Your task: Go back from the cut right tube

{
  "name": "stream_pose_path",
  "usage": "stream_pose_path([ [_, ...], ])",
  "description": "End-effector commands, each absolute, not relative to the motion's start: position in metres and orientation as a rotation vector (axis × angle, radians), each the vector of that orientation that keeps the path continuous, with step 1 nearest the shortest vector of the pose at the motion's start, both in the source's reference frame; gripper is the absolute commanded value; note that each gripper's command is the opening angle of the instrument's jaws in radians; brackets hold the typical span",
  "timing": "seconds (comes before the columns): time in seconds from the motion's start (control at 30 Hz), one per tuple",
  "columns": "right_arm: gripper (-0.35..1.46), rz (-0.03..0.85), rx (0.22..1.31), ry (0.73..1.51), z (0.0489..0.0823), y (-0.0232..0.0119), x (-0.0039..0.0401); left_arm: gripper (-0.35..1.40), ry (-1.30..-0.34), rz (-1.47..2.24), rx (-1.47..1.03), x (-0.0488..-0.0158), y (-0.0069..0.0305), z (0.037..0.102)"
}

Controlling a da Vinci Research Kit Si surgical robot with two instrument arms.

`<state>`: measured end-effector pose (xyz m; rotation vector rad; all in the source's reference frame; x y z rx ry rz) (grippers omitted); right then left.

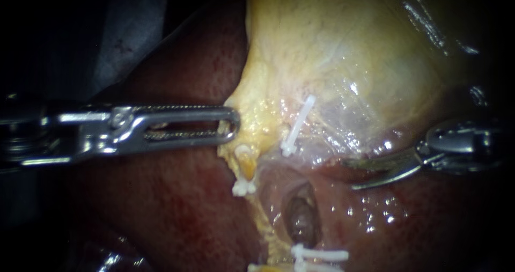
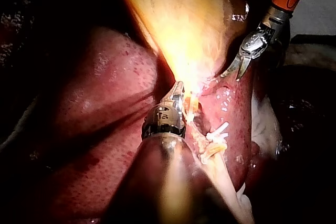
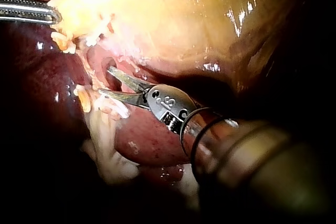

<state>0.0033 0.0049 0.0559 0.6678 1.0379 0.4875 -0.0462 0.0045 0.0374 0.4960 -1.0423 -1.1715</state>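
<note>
Right claw [image 1: 348, 174] spread, blades bare, near the cut right tube [image 1: 283, 135] and its clip [image 1: 298, 123]. Left claw [image 1: 232, 126] pinching the gallbladder [image 1: 332, 52] edge. Risk: open blades nicking the liver [image 1: 177, 207] or snagging the clip on withdrawal. Safer closed first, then straight back.

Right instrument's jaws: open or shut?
Open. In the endoscope view a clear gap shows between the two curved jaws of the right instrument, and they grip nothing.
</note>
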Motion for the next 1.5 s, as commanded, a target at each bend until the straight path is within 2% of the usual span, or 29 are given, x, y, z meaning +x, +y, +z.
stream_pose_path([
  [0.03, 0.39, 0.487, 0.661, 1.040, 0.0558, 0.0052, 0.0032, -0.35, -1.042, -1.172, 0.496, -0.0462, 0.0045, 0.0374],
  [0.4, 0.44, 0.465, 0.605, 1.074, 0.0547, 0.0072, 0.0019, -0.35, -1.042, -1.172, 0.495, -0.0462, 0.0045, 0.0374],
  [0.8, 0.46, 0.464, 0.601, 1.077, 0.0547, 0.0073, 0.0019, -0.35, -1.042, -1.173, 0.492, -0.0465, 0.0044, 0.0376],
  [1.17, 0.49, 0.464, 0.599, 1.077, 0.0548, 0.0072, 0.0022, -0.35, -1.046, -1.159, 0.495, -0.0500, 0.0033, 0.0397],
  [1.5, 0.51, 0.465, 0.597, 1.077, 0.0549, 0.0070, 0.0025, -0.35, -1.048, -1.149, 0.499, -0.0513, 0.0026, 0.0407],
])
